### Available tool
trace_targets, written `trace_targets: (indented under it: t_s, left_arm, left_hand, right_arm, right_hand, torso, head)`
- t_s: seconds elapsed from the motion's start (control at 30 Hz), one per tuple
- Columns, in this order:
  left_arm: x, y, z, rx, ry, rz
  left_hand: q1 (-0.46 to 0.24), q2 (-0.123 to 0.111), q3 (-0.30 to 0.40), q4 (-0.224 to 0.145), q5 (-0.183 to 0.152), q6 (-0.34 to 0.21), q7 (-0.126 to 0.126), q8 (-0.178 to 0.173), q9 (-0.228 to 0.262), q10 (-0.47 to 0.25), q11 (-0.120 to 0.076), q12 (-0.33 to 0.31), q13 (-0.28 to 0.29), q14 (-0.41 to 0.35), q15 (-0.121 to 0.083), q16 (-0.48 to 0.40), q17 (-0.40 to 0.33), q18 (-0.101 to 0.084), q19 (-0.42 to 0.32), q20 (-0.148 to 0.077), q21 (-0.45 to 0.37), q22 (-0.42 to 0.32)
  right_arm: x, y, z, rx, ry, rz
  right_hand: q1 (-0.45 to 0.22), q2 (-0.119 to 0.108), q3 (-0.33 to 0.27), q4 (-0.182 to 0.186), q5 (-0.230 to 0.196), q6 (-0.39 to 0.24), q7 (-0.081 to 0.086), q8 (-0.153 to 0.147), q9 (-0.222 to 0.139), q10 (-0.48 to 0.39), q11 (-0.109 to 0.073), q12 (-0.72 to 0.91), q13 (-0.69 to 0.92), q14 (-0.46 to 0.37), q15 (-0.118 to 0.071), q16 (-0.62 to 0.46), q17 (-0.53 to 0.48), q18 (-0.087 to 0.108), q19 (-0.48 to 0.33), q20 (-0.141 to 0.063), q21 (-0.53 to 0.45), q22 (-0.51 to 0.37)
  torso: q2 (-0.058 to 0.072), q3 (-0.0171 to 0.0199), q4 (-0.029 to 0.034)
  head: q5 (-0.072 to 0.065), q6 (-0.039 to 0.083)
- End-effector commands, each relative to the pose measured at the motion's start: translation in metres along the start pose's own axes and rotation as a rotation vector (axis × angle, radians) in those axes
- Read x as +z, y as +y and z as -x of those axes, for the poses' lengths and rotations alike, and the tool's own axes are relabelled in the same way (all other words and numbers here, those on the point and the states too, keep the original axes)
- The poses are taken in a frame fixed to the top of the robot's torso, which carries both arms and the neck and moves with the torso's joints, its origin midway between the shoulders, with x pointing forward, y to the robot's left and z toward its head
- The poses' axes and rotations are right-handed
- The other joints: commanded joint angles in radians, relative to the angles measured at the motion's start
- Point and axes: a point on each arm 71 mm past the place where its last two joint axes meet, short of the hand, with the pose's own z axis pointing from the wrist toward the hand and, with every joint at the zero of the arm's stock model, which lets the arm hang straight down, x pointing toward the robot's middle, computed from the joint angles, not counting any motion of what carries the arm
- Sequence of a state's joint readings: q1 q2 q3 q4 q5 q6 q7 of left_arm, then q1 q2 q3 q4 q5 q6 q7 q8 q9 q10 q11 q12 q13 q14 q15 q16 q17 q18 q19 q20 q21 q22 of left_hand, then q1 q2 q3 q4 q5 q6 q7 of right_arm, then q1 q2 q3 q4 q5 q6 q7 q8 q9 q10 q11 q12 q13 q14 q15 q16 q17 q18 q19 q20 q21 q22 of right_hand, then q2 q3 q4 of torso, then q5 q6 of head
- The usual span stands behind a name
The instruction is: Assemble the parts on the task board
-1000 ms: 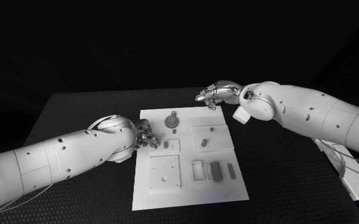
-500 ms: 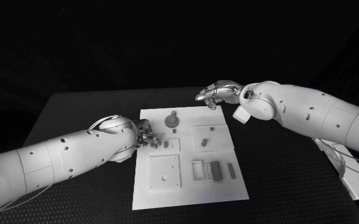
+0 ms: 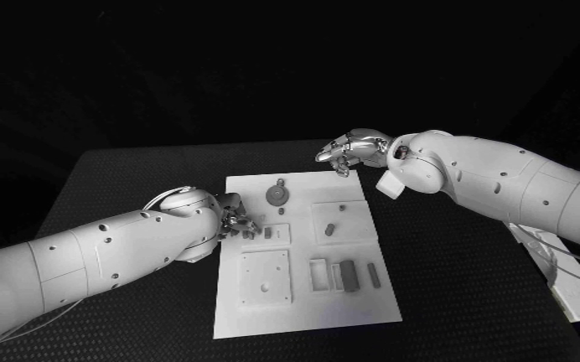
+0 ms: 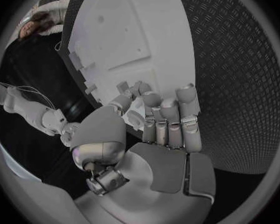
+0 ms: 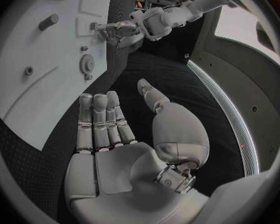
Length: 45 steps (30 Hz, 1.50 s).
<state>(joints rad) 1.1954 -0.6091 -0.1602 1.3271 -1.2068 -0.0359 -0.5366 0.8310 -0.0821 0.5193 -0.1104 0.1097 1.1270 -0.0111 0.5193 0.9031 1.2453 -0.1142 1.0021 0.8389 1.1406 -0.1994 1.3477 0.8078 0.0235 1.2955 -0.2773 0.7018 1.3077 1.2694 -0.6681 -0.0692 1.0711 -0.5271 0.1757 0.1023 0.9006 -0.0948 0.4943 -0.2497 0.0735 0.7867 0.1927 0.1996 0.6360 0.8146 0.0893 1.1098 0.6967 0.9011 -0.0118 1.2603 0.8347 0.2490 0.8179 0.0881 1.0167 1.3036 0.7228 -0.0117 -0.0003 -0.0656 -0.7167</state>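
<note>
The white task board lies mid-table and carries several grey parts. A round gear-like part sits near its far edge, a short peg stands in a square block, and two long bars lie near a frame at the right. My left hand is at the board's left edge. Its fingers are bunched beside a small dark part on a little square block, and whether they grip it is hidden. Over the board's far right corner hovers my right hand. In its wrist view the right hand holds nothing.
A large square plate with holes takes up the board's near left. Black table surrounds the board. The right wrist view shows the board, the gear and my left hand; the left wrist view shows the board beyond my left hand.
</note>
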Motion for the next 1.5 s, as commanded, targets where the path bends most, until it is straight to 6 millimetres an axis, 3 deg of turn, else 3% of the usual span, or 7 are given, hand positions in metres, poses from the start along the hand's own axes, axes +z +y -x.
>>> trace_targets:
  t_s: [0.03,0.23,0.43,0.57,0.93,1.3,1.5]
  left_arm:
    - [0.001,0.001,-0.004,0.008,0.004,0.006]
    - [0.002,0.002,-0.002,0.008,-0.019,0.009]
    - [0.002,0.003,-0.002,0.004,-0.025,0.010]
    - [0.002,0.004,-0.001,0.003,-0.027,0.011]
    - [0.002,0.007,0.000,-0.013,-0.032,0.016]
    - [-0.002,0.006,0.010,-0.095,-0.041,-0.001]
    - [-0.004,-0.003,0.030,-0.179,-0.086,-0.045]
  left_hand:
    - [-0.004,-0.012,0.000,0.008,-0.011,-0.006,0.004,0.005,-0.002,0.002,0.000,0.004,0.002,-0.002,-0.008,0.007,0.001,0.035,0.002,-0.001,0.004,0.020]
    - [-0.022,-0.034,-0.006,0.047,-0.059,-0.006,0.001,0.017,-0.005,0.004,-0.003,0.008,0.006,0.000,-0.011,0.012,0.004,0.039,0.005,-0.002,0.008,0.020]
    - [-0.047,-0.068,-0.014,0.082,-0.062,-0.006,-0.001,0.025,-0.002,0.006,-0.004,0.013,0.011,0.000,-0.013,0.019,0.008,0.043,0.007,-0.002,0.012,0.021]
    - [-0.063,-0.033,-0.109,0.051,-0.061,-0.011,-0.006,0.038,0.003,0.003,-0.009,0.019,0.019,-0.004,-0.018,0.027,0.014,0.051,-0.003,-0.002,0.022,0.021]
    - [-0.064,-0.035,-0.125,0.049,-0.061,-0.012,-0.007,0.040,0.002,0.003,-0.010,0.018,0.020,-0.005,-0.020,0.027,0.014,0.053,-0.004,-0.003,0.023,0.020]
    - [-0.042,-0.011,-0.144,0.034,-0.060,-0.029,0.000,0.034,-0.007,-0.011,-0.004,0.004,0.015,-0.017,-0.017,0.014,0.008,0.054,-0.019,0.002,0.013,0.016]
    - [-0.003,-0.006,-0.148,0.011,-0.058,-0.123,0.050,-0.037,-0.058,-0.084,0.044,-0.075,-0.031,-0.077,0.031,-0.067,-0.040,0.035,-0.091,0.022,-0.064,-0.017]
  right_arm:
    - [0.000,0.001,-0.001,-0.002,0.008,0.008]
    - [0.001,0.001,-0.001,-0.002,0.010,0.010]
    - [0.001,0.001,-0.001,-0.002,0.010,0.009]
    - [0.001,0.001,-0.002,-0.002,0.010,0.009]
    - [0.001,0.001,-0.002,-0.002,0.010,0.010]
    - [0.000,0.000,-0.001,-0.002,0.007,0.007]
    - [0.001,0.000,-0.001,-0.002,0.006,0.007]
  right_hand:
    - [-0.003,0.003,0.000,0.004,-0.006,0.000,0.005,-0.004,-0.001,-0.007,0.000,0.005,-0.001,-0.007,0.000,0.006,-0.001,0.013,0.003,0.000,-0.004,-0.001]
    - [-0.003,0.003,0.000,0.004,-0.006,0.000,0.005,-0.004,-0.001,-0.007,0.000,0.005,-0.001,-0.007,0.000,0.006,-0.001,0.013,0.003,0.000,-0.004,-0.001]
    - [-0.003,0.003,0.000,0.004,-0.006,0.000,0.005,-0.004,-0.001,-0.007,0.000,0.005,-0.002,-0.007,0.000,0.006,-0.001,0.013,0.003,0.000,-0.004,-0.001]
    - [-0.003,0.003,0.000,0.004,-0.006,0.000,0.005,-0.004,-0.001,-0.007,0.000,0.006,-0.002,-0.007,0.000,0.006,-0.001,0.013,0.003,0.000,-0.004,-0.001]
    - [-0.003,0.003,0.000,0.004,-0.006,0.000,0.005,-0.004,-0.001,-0.007,0.000,0.006,-0.002,-0.007,0.000,0.006,-0.001,0.013,0.003,0.000,-0.004,-0.001]
    - [-0.003,0.003,0.000,0.003,-0.006,0.000,0.005,-0.004,-0.002,-0.007,0.000,0.006,-0.002,-0.007,0.000,0.006,-0.002,0.013,0.003,0.000,-0.004,-0.001]
    - [-0.003,0.003,0.000,0.003,-0.006,0.000,0.005,-0.004,-0.002,-0.007,0.000,0.006,-0.002,-0.007,-0.001,0.006,-0.002,0.013,0.003,0.000,-0.004,-0.001]
  torso:
    - [0.000,-0.0005,-0.0001]
    - [0.000,0.0000,-0.0001]
    - [0.000,0.0001,-0.0003]
    - [0.000,-0.0003,-0.0004]
    - [0.000,0.0001,-0.0001]
    - [-0.001,-0.0003,0.0001]
    - [0.000,-0.0002,-0.0007]
  head:
    - [-0.001,0.000]
    - [0.000,0.001]
    - [-0.001,0.003]
    - [-0.002,0.002]
    - [-0.001,0.003]
    - [-0.004,0.006]
    - [-0.004,0.010]
